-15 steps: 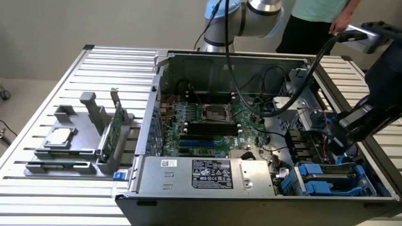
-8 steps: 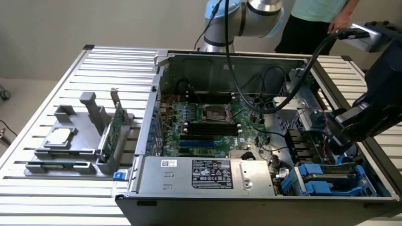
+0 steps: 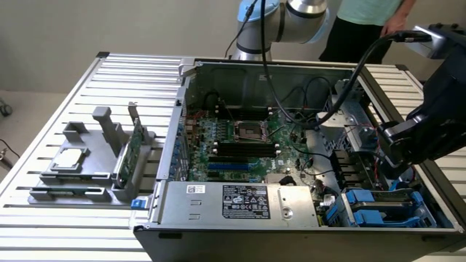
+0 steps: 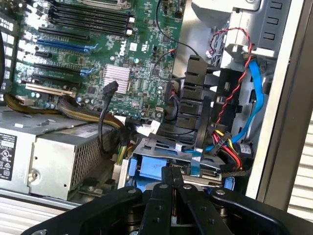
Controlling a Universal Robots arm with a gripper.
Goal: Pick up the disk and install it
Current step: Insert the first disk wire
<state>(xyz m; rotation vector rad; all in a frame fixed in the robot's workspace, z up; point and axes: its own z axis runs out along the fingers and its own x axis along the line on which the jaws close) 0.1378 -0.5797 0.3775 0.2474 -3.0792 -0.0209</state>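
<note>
Wrist view: my end effector [image 4: 173,188], pinched shut and empty, has the disk [image 4: 149,169] straight ahead, twelve o'clock off its tips.

The disk [image 3: 382,206] has a smooth blue plastic frame. The case [image 3: 218,71] is dull grey metal, the table [image 3: 43,234] ribbed metal.

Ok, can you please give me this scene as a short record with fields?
hand: shut, empty, close to the disk
disk: in its blue carrier, low inside the case
case: open, on the slatted table
holder: exterior view's left, bearing chip and green card
person: behind the table
</note>
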